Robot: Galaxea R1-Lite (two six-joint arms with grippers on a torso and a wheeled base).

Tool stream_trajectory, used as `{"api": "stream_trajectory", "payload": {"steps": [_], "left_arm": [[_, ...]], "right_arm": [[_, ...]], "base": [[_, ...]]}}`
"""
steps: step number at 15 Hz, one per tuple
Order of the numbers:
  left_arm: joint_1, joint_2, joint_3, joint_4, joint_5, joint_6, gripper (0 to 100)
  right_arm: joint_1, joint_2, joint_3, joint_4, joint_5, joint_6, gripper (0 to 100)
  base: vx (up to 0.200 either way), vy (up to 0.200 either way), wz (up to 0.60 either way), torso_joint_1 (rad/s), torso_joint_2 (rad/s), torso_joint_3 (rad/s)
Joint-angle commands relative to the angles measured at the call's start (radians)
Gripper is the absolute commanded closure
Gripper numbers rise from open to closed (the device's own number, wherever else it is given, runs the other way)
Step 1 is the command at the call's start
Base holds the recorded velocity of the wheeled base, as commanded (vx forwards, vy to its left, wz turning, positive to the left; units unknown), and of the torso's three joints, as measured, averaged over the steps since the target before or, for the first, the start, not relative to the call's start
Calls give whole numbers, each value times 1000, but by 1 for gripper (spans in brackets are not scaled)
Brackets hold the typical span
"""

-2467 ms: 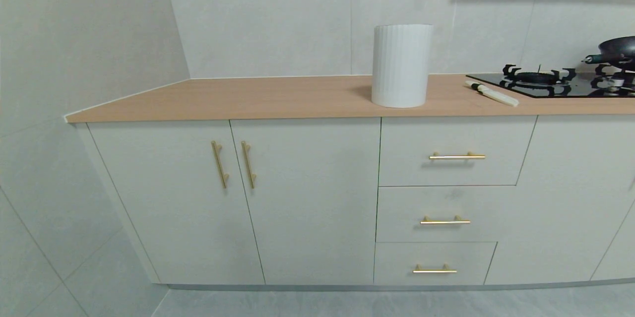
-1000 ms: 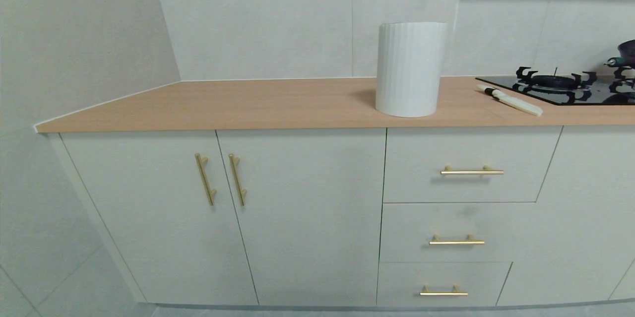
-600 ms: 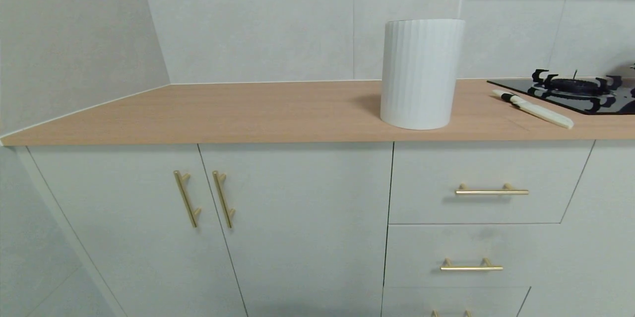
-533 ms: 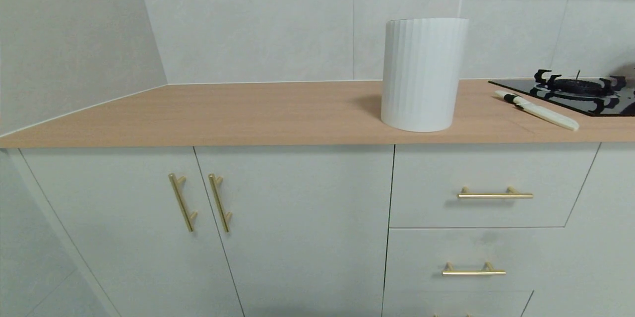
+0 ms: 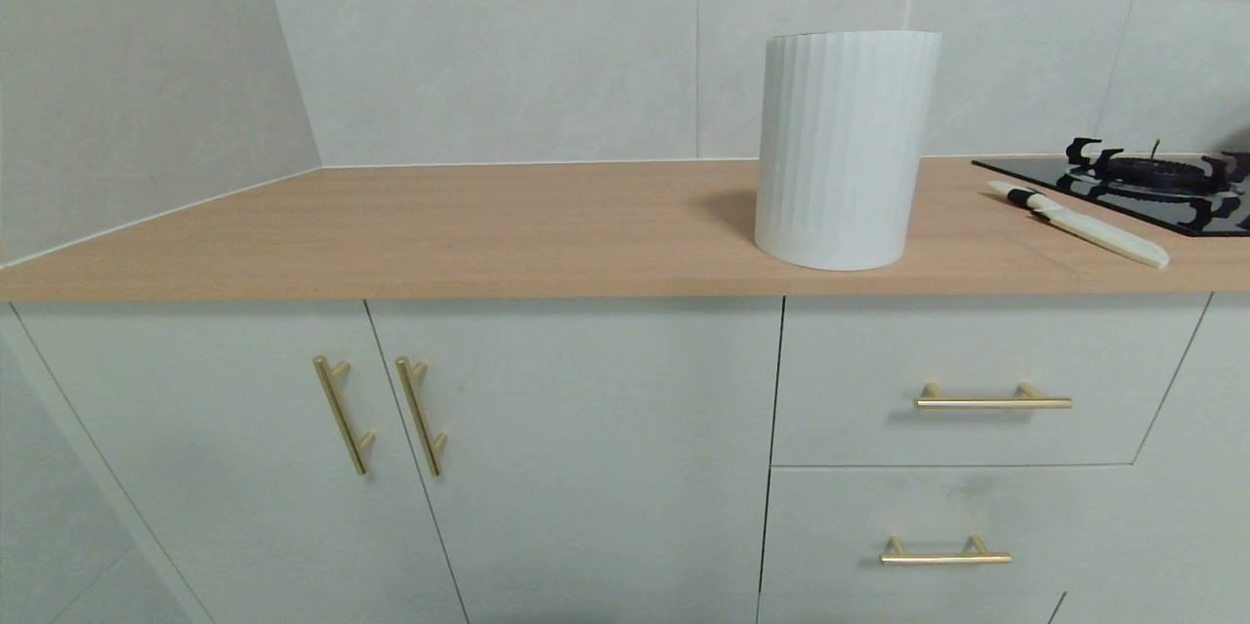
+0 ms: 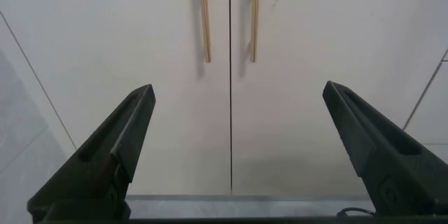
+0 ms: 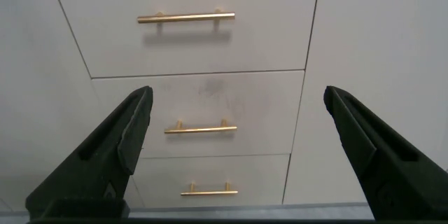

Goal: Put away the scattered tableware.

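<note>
A tall white ribbed holder (image 5: 842,147) stands upright on the wooden counter (image 5: 469,233). To its right a cream-bladed knife with a black band (image 5: 1079,223) lies flat near the counter's front edge, beside the stove. My left gripper (image 6: 234,105) is open with nothing between its fingers, low down facing the double cabinet doors (image 6: 229,56). My right gripper (image 7: 234,108) is open too and holds nothing, facing the stack of drawers (image 7: 199,112).
A black gas hob (image 5: 1143,177) sits at the counter's far right. White tiled walls close in the back and the left side. Below the counter are two doors with gold handles (image 5: 381,414) and drawers with gold bar handles (image 5: 991,400).
The whole head view has shifted: the counter, holder and knife now look larger and nearer, and the cabinet fronts sit lower, so the camera has moved closer. Nothing on the counter has moved.
</note>
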Motion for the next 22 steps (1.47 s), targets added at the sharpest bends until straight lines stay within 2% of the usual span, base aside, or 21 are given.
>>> {"api": "stream_trajectory", "payload": {"steps": [1,13,20,22], "left_arm": [[0,0,0,0,0,0,0],[0,0,0,-1,0,0,0],[0,0,0,0,0,0,0],[0,0,0,0,0,-2,0]], "right_arm": [[0,2,0,-1,0,0,0],[1,2,0,-1,0,0,0],[0,2,0,-1,0,0,0],[0,2,0,-1,0,-1,0]], "base": [[0,0,0,0,0,0],[0,-200,0,2,4,3],[0,0,0,0,0,0],[200,0,0,5,0,5]]}}
